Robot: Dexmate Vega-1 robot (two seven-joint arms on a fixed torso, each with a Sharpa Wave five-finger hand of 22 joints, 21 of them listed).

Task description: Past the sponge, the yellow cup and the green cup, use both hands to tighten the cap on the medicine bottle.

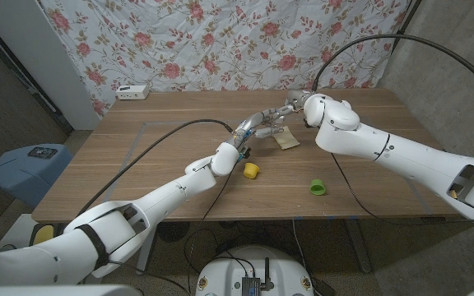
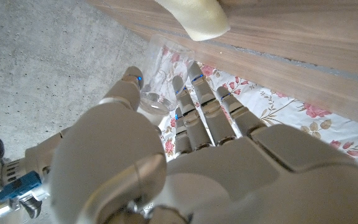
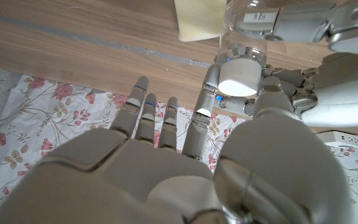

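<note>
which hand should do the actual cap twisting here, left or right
Right, probably. In the right wrist view the right hand already has its fingers around the white cap of the medicine bottle, while the left hand grips the clear body, so it suits steadying.

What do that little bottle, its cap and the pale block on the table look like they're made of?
The medicine bottle looks like clear plastic, possibly glass: the table shows through its wall. Its cap seems white, matte, opaque plastic. The sponge looks like soft pale-yellow foam, dull with no shine. The table looks like brown wood or wood-grain laminate, with visible streaks.
</note>
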